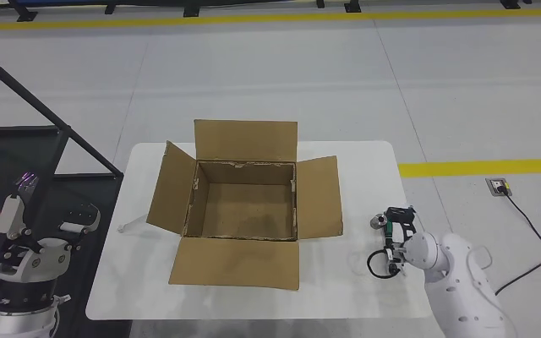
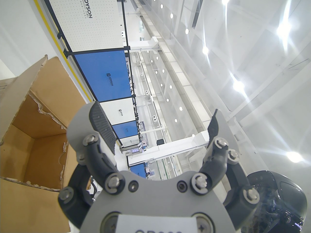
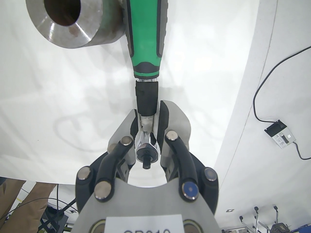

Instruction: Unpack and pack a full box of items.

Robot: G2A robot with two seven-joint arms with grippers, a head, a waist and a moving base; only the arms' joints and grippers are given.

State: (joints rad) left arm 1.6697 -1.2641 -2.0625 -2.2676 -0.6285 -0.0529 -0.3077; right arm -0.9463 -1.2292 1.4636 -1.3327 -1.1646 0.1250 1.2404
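well, a brown cardboard box (image 1: 245, 139) sits in the middle of the white surface (image 1: 372, 169), all four flaps folded outward and its bare bottom showing. in the left wrist view the same box (image 2: 36, 122) shows its torn inner edges off to one side.

the right gripper (image 3: 149, 112) is over the surface's right part, well apart from the box. its fingers (image 3: 165, 117) are closing around the chrome neck of a ratchet wrench with a green and grey handle (image 3: 145, 25), just past the round ratchet head, which sits between the finger links. the handle reaches away from the gripper and lies against the side of a short steel cylinder with a dark bore (image 3: 70, 13), which stands on its end on the surface.

the left gripper (image 2: 155, 122) is off the surface's left side and points up toward the ceiling lights, its ribbed black fingers (image 2: 102, 124) spread wide with nothing between them.

a black cable runs across the floor to a small socket box (image 3: 279, 134) beyond the surface's right edge.
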